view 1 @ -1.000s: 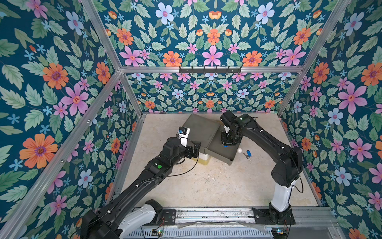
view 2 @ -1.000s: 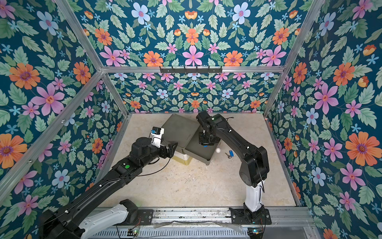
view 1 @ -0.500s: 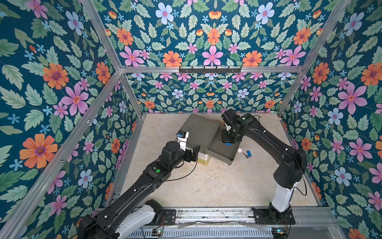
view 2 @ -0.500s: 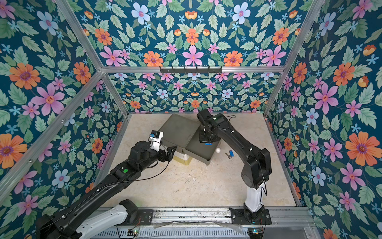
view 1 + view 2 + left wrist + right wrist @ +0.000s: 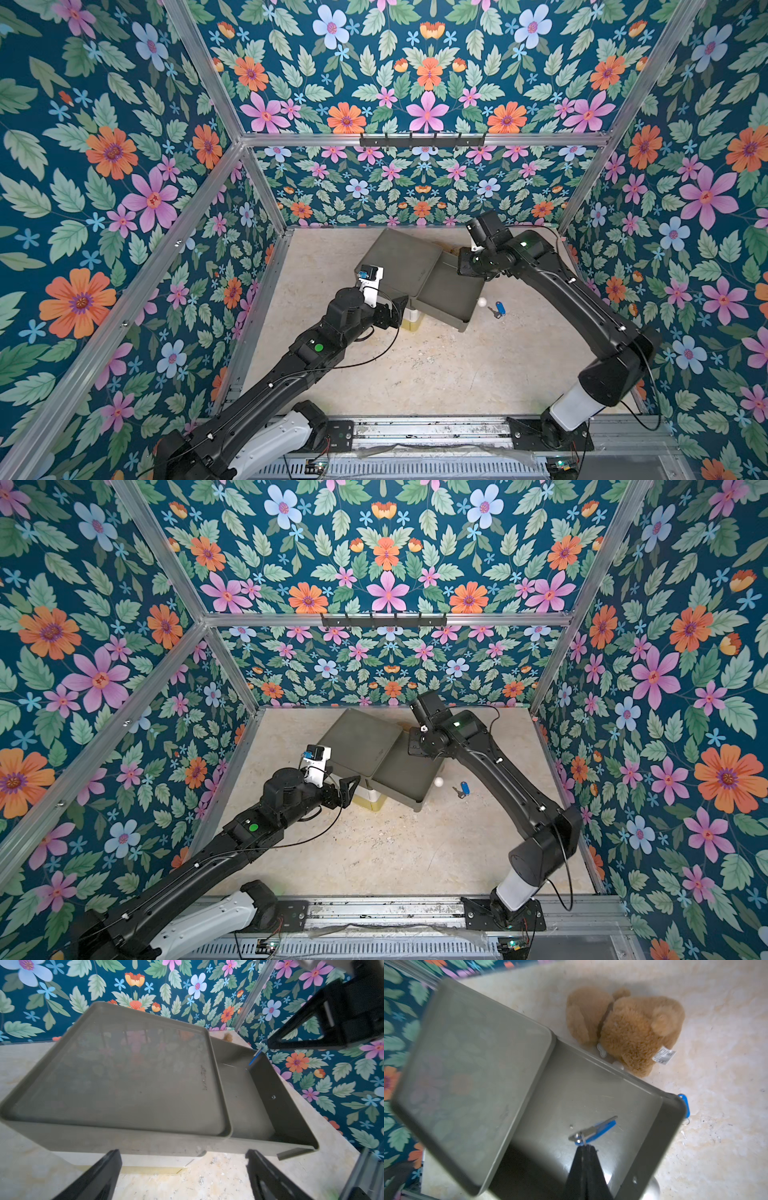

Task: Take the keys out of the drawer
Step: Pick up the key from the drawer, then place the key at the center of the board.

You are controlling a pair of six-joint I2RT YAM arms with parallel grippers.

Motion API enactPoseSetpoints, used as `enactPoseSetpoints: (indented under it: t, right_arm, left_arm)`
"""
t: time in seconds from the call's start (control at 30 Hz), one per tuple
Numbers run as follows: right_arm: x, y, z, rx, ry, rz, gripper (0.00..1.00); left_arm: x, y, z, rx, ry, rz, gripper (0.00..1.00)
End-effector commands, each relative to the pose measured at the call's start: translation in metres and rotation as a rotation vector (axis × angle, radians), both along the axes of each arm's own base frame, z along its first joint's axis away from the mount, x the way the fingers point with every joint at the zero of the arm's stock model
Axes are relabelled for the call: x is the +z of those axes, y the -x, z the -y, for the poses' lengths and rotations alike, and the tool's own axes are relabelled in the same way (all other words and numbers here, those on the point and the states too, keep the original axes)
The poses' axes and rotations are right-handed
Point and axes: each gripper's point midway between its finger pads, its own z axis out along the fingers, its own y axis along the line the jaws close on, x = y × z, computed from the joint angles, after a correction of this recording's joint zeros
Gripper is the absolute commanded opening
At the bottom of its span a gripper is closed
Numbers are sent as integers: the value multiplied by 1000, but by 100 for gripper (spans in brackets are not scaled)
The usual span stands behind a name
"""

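The right gripper (image 5: 584,1148) has its fingers pressed together on the ring of a blue-tagged key (image 5: 599,1128). The key and its tag hang just past the fingertips, long axis slanting away from them toward the drawer's front wall. The left wrist view shows them dangling at about rim height, by the drawer's far corner. So this key is lifted but, as far as I can judge, not yet out: it hangs over the floor of the open drawer (image 5: 660,1136), with the front wall between it and the desk (image 5: 415,365).

The coming move turns on that wall. The key probably has to rise a little more and travel across the wall toward the desk's right edge, and the loose tag may swing and catch the rim.

A second key with a blue tag (image 5: 498,308) already lies on the desk just outside the front wall, near the white knob (image 5: 481,302). The drawer floor that shows looks bare, but its back part is hidden under the cabinet (image 5: 399,259). No red or green tags are in view.

The left gripper (image 5: 182,1152), fingers wide apart and holding nothing, hovers at the cabinet's near side, well apart from the key. The right arm is the nearer one. A teddy bear (image 5: 627,1028) lies on the desk beside the drawer.
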Motion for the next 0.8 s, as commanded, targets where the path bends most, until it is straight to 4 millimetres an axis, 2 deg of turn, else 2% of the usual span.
enactPoseSetpoints:
  t: [0.0, 0.17, 0.33, 0.43, 0.57, 0.67, 0.77]
  right_arm:
    - [32, -3, 4, -56, -88, 112, 0]
    - [54, 9, 31, -113, -136, 182, 0]
    - [47, 22, 78, -205, -163, 195, 0]
    - [31, 28, 107, -257, -173, 187, 0]
    - [-1, 30, 136, -310, -203, 154, 0]
    - [-29, 29, 144, -324, -244, 112, 0]
    - [-51, 32, 144, -320, -250, 76, 0]
  left_arm:
    - [14, 6, 18, -54, 127, -41, 99]
    - [7, 10, 35, -89, 200, -163, 99]
    - [16, 17, 51, -123, 255, -177, 99]
    - [28, 20, 56, -123, 269, -129, 99]
    - [33, 21, 59, -116, 254, -80, 99]
    - [27, 25, 63, -107, 248, -58, 99]
    - [13, 29, 68, -104, 257, -60, 99]
